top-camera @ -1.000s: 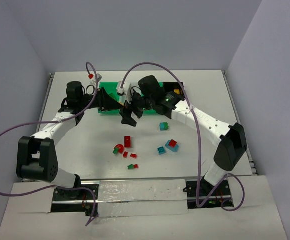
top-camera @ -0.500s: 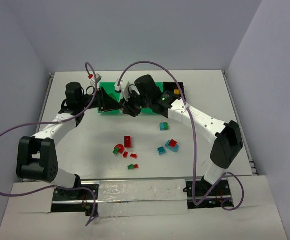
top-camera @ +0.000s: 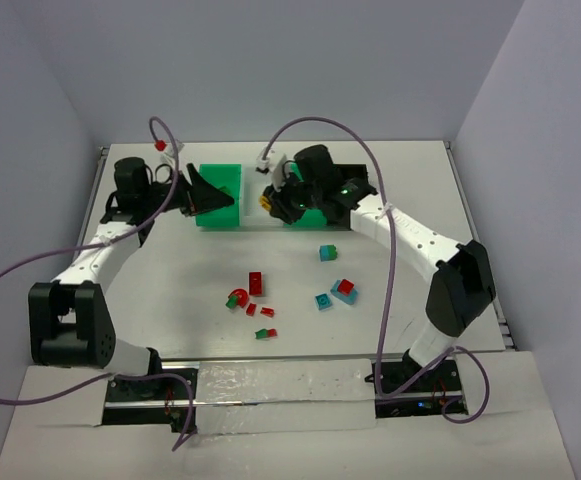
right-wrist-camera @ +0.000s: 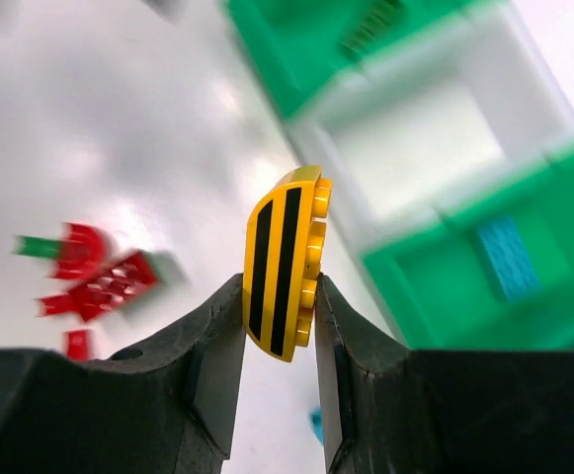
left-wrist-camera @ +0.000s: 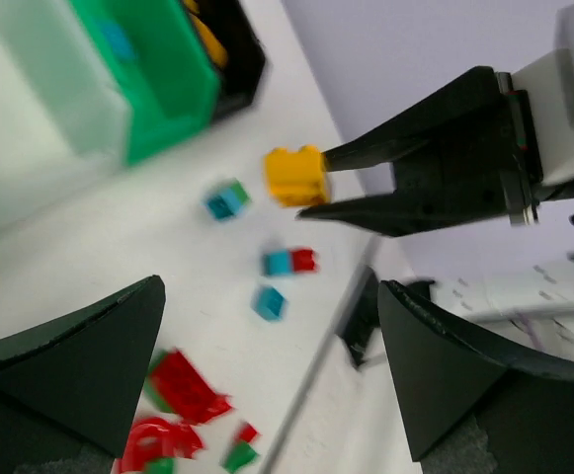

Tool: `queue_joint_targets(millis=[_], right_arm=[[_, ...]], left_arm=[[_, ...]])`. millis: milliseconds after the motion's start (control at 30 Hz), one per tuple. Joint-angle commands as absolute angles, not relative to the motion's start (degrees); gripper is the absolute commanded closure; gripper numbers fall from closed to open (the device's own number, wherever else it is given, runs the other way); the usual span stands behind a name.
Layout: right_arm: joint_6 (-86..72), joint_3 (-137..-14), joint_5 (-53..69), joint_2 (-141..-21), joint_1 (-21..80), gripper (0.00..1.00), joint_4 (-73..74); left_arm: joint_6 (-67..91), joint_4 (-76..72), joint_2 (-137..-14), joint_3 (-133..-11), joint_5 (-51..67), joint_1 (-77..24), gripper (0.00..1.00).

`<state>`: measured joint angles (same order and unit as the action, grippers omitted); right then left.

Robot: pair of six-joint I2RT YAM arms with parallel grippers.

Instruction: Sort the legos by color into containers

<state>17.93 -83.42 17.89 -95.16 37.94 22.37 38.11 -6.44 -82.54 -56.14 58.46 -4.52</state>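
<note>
1. The right gripper (right-wrist-camera: 280, 293) has both fingers (right-wrist-camera: 198, 355) clamped against the studded side and the opposite side of a yellow brick (right-wrist-camera: 285, 252).
2. The yellow brick stands on edge, with black stripes facing the camera and its studs pointing right.
3. Three bins lie blurred behind it in a diagonal row: the upper green bin (right-wrist-camera: 306, 49), the white bin (right-wrist-camera: 415, 148), and the lower green bin (right-wrist-camera: 435, 286).
4. A blue brick (right-wrist-camera: 509, 252) lies inside the lower green bin.
5. Red bricks (right-wrist-camera: 99, 281) lie on the table (right-wrist-camera: 119, 128) at left, one with a green part.
</note>
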Motion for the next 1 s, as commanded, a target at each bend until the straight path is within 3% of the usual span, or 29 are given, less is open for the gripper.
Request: queue_joint_targets(millis=[0, 300, 500, 667, 733, 767, 833, 867, 967], right_arm=[[15.0, -79.4, 15.2, -90.1, 27.1, 1.0, 21.4], [7.0, -84.9, 6.6, -99.0, 12.4, 1.0, 24.1], [5.8, -88.8, 5.9, -105.2, 11.4, 1.0, 24.7], [5.6, -92.9, 4.5, -109.4, 11.3, 0.91, 24.8], [5.6, -94.4, 4.2, -111.3, 11.1, 0.83, 25.6], [5.6, -95.3, 4.4, -111.8, 11.1, 0.7, 26.2], [5.5, -95.7, 5.0, -111.7, 11.1, 0.54, 26.7], [5.5, -95.7, 5.8, -111.4, 11.2, 0.39, 27.0], [5.4, -94.9, 8.2, -108.8, 11.2, 0.27, 27.7]], left_arm=[[19.7, 6.6, -76.3, -64.0, 46.4, -0.8, 0.01], [11.3, 8.3, -71.1, -58.4, 33.9, -0.9, 0.01], [9.2, 9.4, -71.2, -58.5, 31.2, -1.7, 0.01], [8.8, 9.5, -71.3, -58.5, 31.1, -1.9, 0.01], [9.1, 9.4, -71.3, -58.7, 31.2, -1.9, 0.01], [9.1, 9.5, -71.3, -58.7, 31.2, -1.9, 0.01], [9.0, 9.4, -71.3, -58.7, 31.3, -1.9, 0.01], [9.0, 9.3, -71.3, -58.6, 31.3, -1.9, 0.01], [8.8, 9.3, -71.2, -58.5, 31.3, -2.0, 0.01]])
